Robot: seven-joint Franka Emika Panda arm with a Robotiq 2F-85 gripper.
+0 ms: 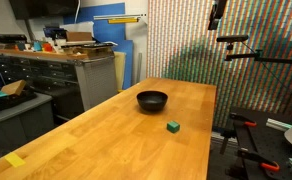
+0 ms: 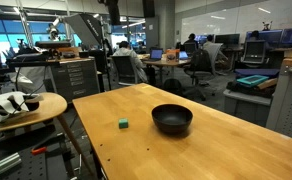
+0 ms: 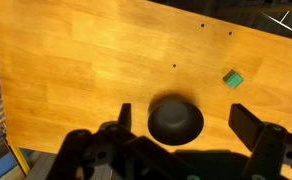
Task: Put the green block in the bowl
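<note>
The green block is a small dark green cube lying on the wooden table, a short way from the bowl; it also shows in an exterior view and in the wrist view. The black bowl stands upright and empty on the table, also seen in an exterior view and the wrist view. My gripper is open and empty, high above the table with the bowl between its fingers in the wrist view. The gripper shows at the top edge of the exterior views.
The wooden table has small dark holes in its top. A yellow tape mark lies near one corner. Cabinets and a workbench stand beyond one edge, a round side table beside another.
</note>
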